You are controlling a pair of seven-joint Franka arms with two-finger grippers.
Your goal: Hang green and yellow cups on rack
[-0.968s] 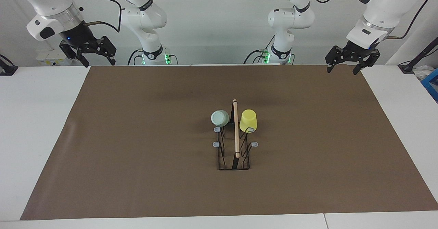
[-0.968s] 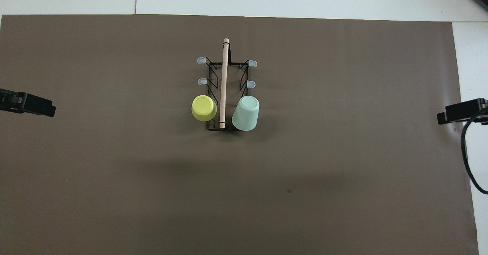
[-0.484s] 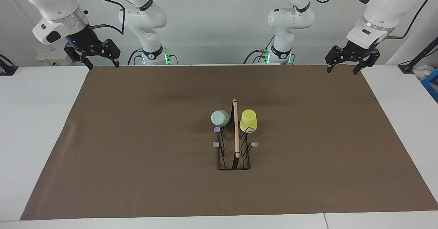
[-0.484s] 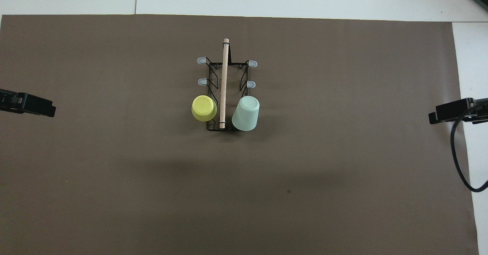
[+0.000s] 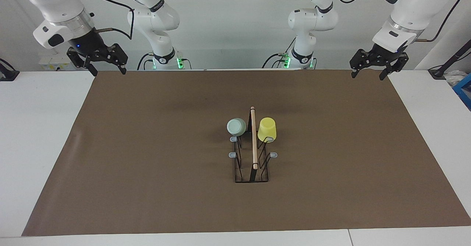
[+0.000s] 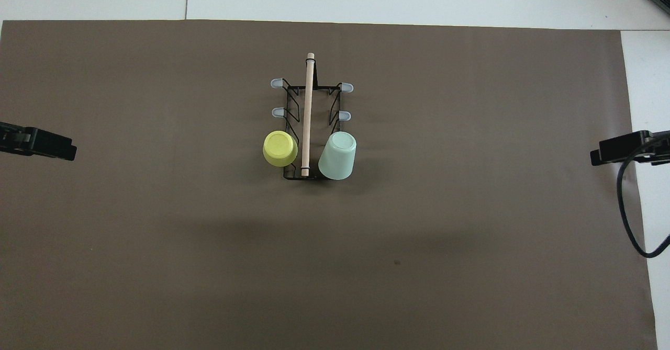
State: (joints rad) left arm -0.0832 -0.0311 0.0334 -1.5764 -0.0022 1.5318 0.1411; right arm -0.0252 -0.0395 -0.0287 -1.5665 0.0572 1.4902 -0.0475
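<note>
The black wire rack (image 5: 254, 146) with a wooden rod stands in the middle of the brown mat; it also shows in the overhead view (image 6: 308, 104). The mint green cup (image 5: 236, 127) (image 6: 337, 155) hangs upside down on the prong nearest the robots, on the right arm's side. The yellow cup (image 5: 267, 129) (image 6: 280, 148) hangs upside down on the matching prong on the left arm's side. My left gripper (image 5: 367, 76) (image 6: 68, 152) is open and empty over the mat's side edge at its own end. My right gripper (image 5: 109, 71) (image 6: 598, 156) is open and empty over the mat's side edge at its end.
The brown mat (image 5: 147, 165) covers most of the white table (image 5: 36, 128). Four grey-tipped prongs (image 5: 232, 154) of the rack are bare. A black cable (image 6: 625, 209) hangs from the right arm over the mat's edge.
My right gripper has barely moved. The left arm, the cups and the rack have not moved.
</note>
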